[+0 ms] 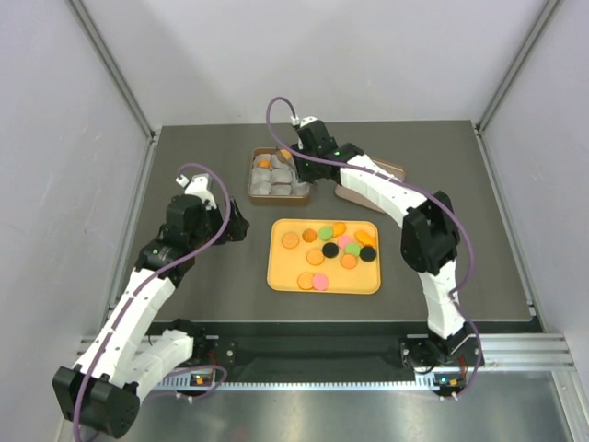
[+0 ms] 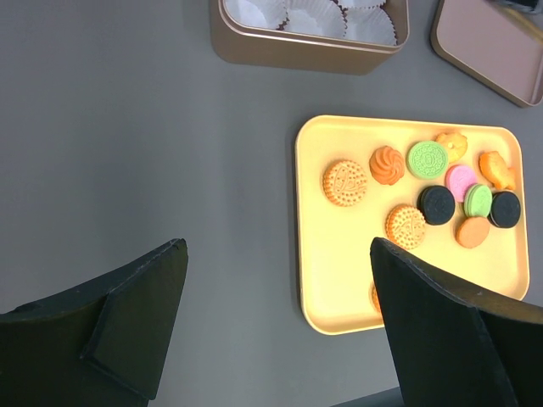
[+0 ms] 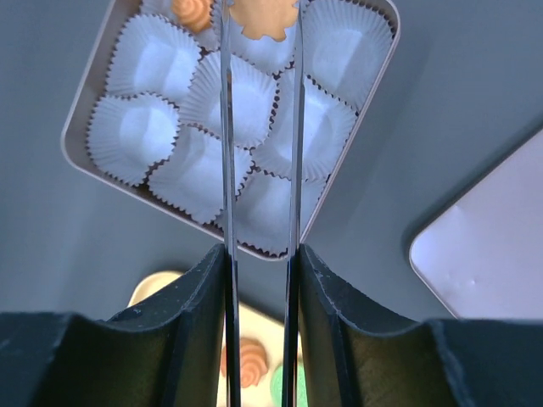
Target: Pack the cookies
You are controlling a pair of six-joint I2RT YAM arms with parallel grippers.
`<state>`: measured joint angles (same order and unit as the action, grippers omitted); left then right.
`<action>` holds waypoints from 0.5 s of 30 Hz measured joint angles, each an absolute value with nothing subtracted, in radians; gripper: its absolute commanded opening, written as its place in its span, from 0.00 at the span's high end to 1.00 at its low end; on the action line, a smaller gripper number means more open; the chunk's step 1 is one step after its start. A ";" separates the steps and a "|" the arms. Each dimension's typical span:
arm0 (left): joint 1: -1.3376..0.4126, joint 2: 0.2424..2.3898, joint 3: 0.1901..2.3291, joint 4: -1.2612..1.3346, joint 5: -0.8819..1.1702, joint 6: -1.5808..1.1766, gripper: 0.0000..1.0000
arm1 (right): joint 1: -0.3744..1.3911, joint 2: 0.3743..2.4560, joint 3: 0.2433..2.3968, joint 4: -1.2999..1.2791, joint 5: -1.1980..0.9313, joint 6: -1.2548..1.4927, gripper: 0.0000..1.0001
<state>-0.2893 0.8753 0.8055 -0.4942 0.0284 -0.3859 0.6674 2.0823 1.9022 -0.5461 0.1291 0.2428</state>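
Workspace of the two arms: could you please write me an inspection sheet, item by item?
Surface: dark grey table, carrying tray, tin and lid.
Job's things: about a dozen cookies on the yellow tray; open tin full of paper cups, one swirl cookie already in a cup; lid lying beside the tin.
Clutter: nothing seen.
Grippers: left tool open, holding nothing, beside the tray; right tool closed on an orange cookie over the tin.
Cables: purple left cable and right cable loop along the arms; no snag seen.
Surroundings: pale enclosure walls.
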 measured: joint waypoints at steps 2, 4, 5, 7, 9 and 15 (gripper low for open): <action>-0.289 0.876 0.805 -0.494 0.028 -0.386 0.07 | 0.665 2.114 1.919 -0.547 0.127 0.243 0.66; -0.287 0.878 0.805 -0.494 0.028 -0.386 0.07 | 0.663 2.135 1.930 -0.547 0.125 0.242 0.66; -0.287 0.880 0.805 -0.494 0.028 -0.386 0.07 | 0.663 2.139 1.933 -0.546 0.125 0.243 0.66; -0.285 0.884 0.805 -0.494 0.029 -0.386 0.07 | 0.663 2.141 1.933 -0.548 0.122 0.243 0.66; -0.282 0.886 0.805 -0.494 0.029 -0.386 0.07 | 0.663 2.141 1.938 -0.547 0.120 0.243 0.66; -0.275 0.889 0.805 -0.494 0.033 -0.386 0.07 | 0.663 2.144 1.947 -0.545 0.106 0.243 0.65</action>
